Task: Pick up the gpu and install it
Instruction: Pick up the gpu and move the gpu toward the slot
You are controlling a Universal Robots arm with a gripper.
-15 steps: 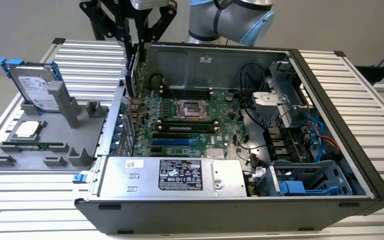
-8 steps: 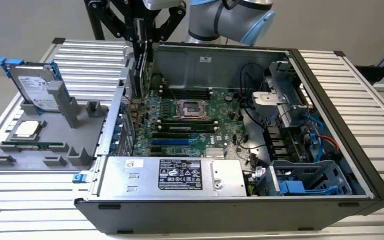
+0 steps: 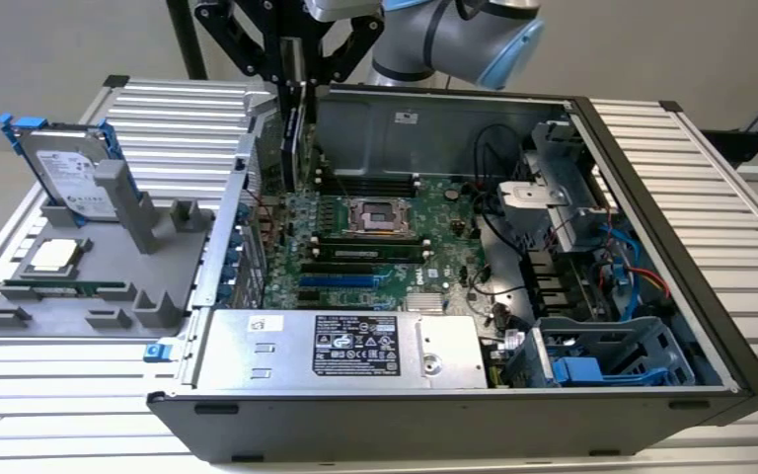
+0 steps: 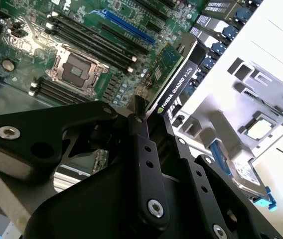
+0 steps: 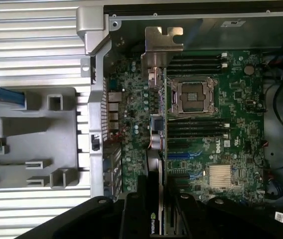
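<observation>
Your end effector [image 3: 296, 87] clamps the gpu [image 3: 295, 138] | it hangs upright above the motherboard [image 3: 352, 247] | exterior view: 11 o'clock from the CPU socket [image 3: 382, 212]

gpu [image 4: 179, 82] partly behind pincer [image 4: 154, 117], hard drive [image 4: 245, 172] partly covered

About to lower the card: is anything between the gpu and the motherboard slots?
Nothing visible. The end effector holds the gpu above the motherboard; the blue slots lie bare, and the cables sit toward the exterior view's right.
</observation>
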